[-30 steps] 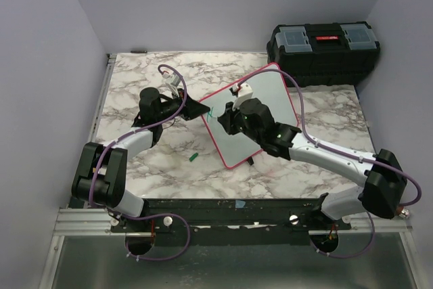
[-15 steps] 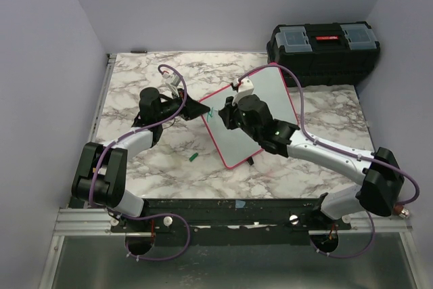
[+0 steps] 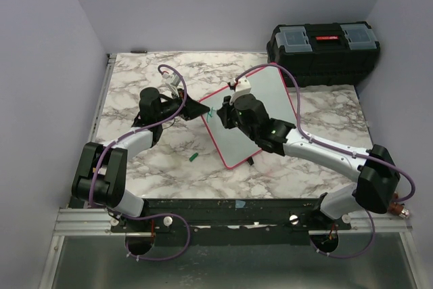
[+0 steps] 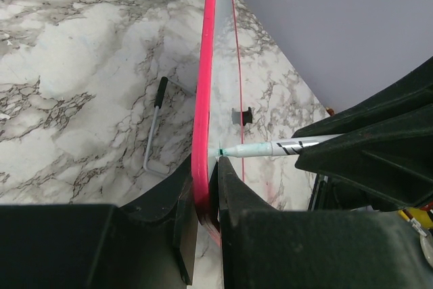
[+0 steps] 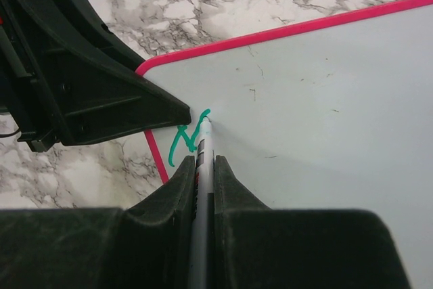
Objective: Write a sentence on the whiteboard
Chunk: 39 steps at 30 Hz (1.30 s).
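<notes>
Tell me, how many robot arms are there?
2. The left arm reaches in from the left and clamps the edge of the whiteboard; the right arm stretches over the board, pressing a marker to it. None seem hidden.

Right hand — slightly farther out.

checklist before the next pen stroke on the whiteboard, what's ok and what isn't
1. Left gripper clamped on the pink edge of the whiteboard: ok.
2. Right gripper shut on the marker: ok.
3. Marker tip touching the board: ok, it sits at the end of the green strokes.
4. Ink showing: ok, the strokes are clear.
5. Blank board beside the strokes: ok, most of the surface is unmarked.
6. Board's lower edge resting firmly on the table: cannot tell.
</notes>
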### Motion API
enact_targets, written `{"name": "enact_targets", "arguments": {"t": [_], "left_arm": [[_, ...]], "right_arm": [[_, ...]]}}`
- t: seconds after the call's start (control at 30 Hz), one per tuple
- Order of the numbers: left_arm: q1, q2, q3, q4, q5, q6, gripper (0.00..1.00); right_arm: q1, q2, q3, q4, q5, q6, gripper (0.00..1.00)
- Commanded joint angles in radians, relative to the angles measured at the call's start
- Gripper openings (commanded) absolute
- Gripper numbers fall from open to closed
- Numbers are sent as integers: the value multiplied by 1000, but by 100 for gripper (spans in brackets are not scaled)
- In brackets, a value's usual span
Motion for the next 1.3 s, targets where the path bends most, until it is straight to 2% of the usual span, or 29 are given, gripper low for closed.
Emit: {"name": "enact_targets", "arguments": {"t": [0.0, 0.5, 0.8, 1.0, 1.27], "left_arm": [[-10, -29, 3, 46, 15, 90, 0], [-11, -25, 11, 42, 11, 83, 0], [-12, -25, 12, 38, 12, 86, 0], [-12, -22, 15, 34, 15, 88, 0], [-10, -26, 12, 26, 20, 93, 0]], "right_arm": [[1, 34, 36, 0, 32, 5, 1], [1, -47, -89, -37, 34, 33, 1], [2, -100, -87, -64, 30, 38, 1], [-13, -162, -98, -1, -10, 46, 1], [-67, -110, -63, 49, -39, 41, 1]]}}
